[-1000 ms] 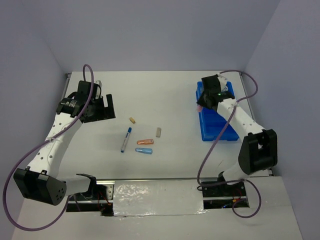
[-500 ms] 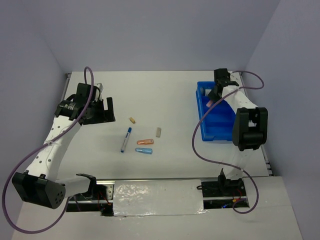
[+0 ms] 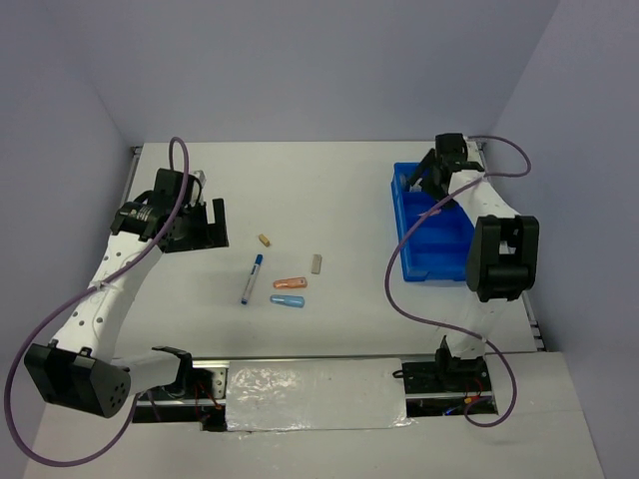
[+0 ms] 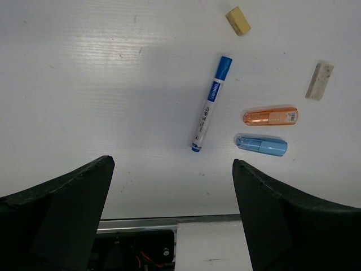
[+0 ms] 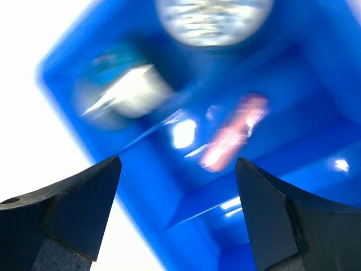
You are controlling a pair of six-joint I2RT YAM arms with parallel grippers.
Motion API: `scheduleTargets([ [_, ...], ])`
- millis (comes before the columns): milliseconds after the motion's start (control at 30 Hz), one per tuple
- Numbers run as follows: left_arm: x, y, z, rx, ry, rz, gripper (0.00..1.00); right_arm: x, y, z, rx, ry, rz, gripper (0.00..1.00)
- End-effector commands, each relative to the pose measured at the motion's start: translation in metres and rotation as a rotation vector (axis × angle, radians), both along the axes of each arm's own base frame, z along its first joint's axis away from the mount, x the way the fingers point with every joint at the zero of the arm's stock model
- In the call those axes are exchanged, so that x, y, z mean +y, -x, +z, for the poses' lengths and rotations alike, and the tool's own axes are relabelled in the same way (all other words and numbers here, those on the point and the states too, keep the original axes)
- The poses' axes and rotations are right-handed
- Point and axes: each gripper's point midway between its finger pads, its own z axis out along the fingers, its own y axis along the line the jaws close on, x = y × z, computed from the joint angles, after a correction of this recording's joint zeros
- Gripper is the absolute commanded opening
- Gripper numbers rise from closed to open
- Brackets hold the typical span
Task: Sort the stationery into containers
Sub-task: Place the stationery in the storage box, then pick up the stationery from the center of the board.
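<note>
Nothing legible: only tiny, unreadable print on the blue barrel label of the white pen (image 4: 210, 104) and on the pale sticker of the orange capsule (image 4: 271, 116).

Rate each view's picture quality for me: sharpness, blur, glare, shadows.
Top external: sharp and evenly lit. Left wrist: in focus, the pen crisp, with a soft shadow over the table around it. Right wrist: heavily blurred; the pink piece is smeared and white glare spots sit on the blue tray.
</note>
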Motion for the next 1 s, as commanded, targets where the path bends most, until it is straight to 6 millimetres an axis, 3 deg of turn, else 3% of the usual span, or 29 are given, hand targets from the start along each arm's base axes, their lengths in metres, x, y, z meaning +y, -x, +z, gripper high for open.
scheduleTargets([
  [0, 0.01, -0.005, 0.005, -0.024, -0.038, 0.042, 0.99, 0.074, -0.017, 0.112, -0.345, 0.064, 0.332, 0.9],
  [33, 0.013, -0.005, 0.005, -0.025, -0.048, 0.062, 0.99, 0.099, -0.01, 0.125, -0.383, 0.154, 0.496, 0.9],
  [67, 0.02, -0.006, 0.006, -0.032, -0.071, 0.113, 0.99, 0.153, 0.01, 0.141, -0.428, 0.199, 0.647, 0.89],
  [133, 0.028, -0.006, 0.007, -0.036, -0.088, 0.186, 0.98, 0.204, 0.041, 0.13, -0.422, 0.312, 0.924, 0.89],
  [167, 0.032, -0.006, 0.011, -0.05, -0.095, 0.217, 0.98, 0.251, 0.073, 0.119, -0.412, 0.319, 1.092, 0.88],
  [300, 0.05, -0.003, 0.026, -0.119, -0.111, 0.348, 0.99, 0.333, 0.148, 0.06, -0.31, 0.31, 1.46, 0.81],
  [333, 0.052, -0.003, 0.03, -0.134, -0.106, 0.36, 0.99, 0.344, 0.158, 0.037, -0.251, 0.32, 1.52, 0.8],
  [367, 0.053, -0.001, 0.034, -0.151, -0.102, 0.367, 0.99, 0.363, 0.178, 0.029, -0.231, 0.309, 1.603, 0.77],
  [400, 0.052, -0.001, 0.036, -0.16, -0.092, 0.36, 0.99, 0.37, 0.184, 0.022, -0.213, 0.323, 1.632, 0.72],
  [500, 0.045, -0.001, 0.03, -0.145, -0.071, 0.318, 0.99, 0.387, 0.194, -0.008, -0.15, 0.359, 1.695, 0.68],
  [567, 0.041, 0.001, 0.024, -0.12, -0.057, 0.294, 0.99, 0.393, 0.194, -0.011, -0.138, 0.368, 1.703, 0.65],
  [967, 0.037, 0.011, 0.013, -0.116, -0.051, 0.236, 0.99, 0.389, 0.211, -0.061, 0.02, 0.382, 1.799, 0.6],
])
